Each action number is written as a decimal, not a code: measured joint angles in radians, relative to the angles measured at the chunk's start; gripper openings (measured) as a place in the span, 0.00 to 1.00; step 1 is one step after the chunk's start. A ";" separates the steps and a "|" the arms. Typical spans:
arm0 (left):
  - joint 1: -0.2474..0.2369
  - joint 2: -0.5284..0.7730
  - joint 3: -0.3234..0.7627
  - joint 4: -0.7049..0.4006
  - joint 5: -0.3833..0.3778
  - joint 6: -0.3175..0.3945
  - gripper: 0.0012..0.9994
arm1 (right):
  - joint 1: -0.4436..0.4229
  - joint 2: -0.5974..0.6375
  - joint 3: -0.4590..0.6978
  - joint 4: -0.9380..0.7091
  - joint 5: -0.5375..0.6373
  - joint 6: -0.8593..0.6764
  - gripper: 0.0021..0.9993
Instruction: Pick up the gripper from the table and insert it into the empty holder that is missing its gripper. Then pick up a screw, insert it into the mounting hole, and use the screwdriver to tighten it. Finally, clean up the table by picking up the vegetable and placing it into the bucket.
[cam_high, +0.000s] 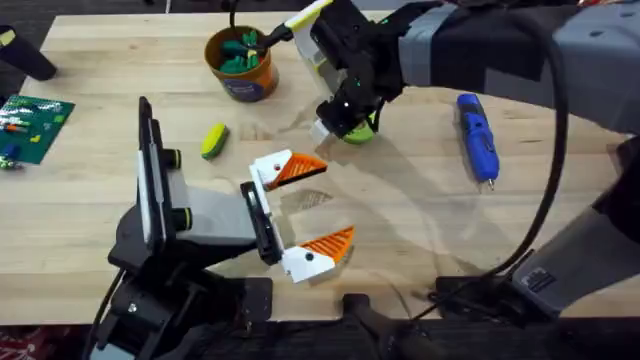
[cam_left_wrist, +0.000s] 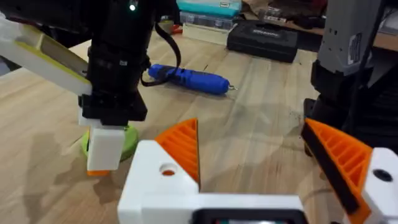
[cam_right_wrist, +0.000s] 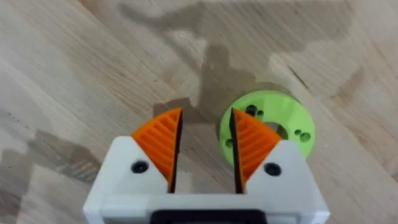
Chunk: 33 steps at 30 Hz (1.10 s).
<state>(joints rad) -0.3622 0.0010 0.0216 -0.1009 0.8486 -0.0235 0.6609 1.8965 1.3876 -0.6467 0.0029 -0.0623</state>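
Note:
The blue screwdriver (cam_high: 477, 135) lies on the table at the right and shows again as the screwdriver (cam_left_wrist: 186, 79) in the left wrist view. Left of centre lies the yellow-and-green vegetable (cam_high: 214, 140). Behind it stands the orange-tan bucket (cam_high: 245, 82), with green pieces inside. My right gripper (cam_high: 340, 125) hangs low over a lime-green ring (cam_right_wrist: 273, 121). Its pads stand a narrow gap apart with only bare wood between them, and one finger overlaps the ring's edge. My left gripper (cam_high: 335, 203) is wide open and holds nothing, near the table's front. The loose gripper, holder and screw are out of view.
A green circuit board (cam_high: 30, 125) lies at the far left edge. Black cases (cam_left_wrist: 261, 38) sit beyond the table's far side. The right arm's link (cam_high: 480, 50) spans the back right, above the screwdriver. Bare wood lies between the two grippers.

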 joint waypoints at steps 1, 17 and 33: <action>0.000 0.000 0.000 0.000 0.000 0.000 0.99 | 0.000 0.000 0.000 -0.003 0.000 0.007 0.45; 0.000 0.000 0.000 0.000 -0.003 0.000 0.99 | 0.000 0.000 0.044 -0.037 0.010 0.030 0.45; 0.000 0.000 0.000 0.000 -0.003 0.000 0.99 | -0.041 -0.001 0.055 -0.043 0.064 0.030 0.45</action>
<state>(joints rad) -0.3622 0.0010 0.0216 -0.1005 0.8452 -0.0235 0.6203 1.8957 1.4429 -0.6895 0.0669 -0.0326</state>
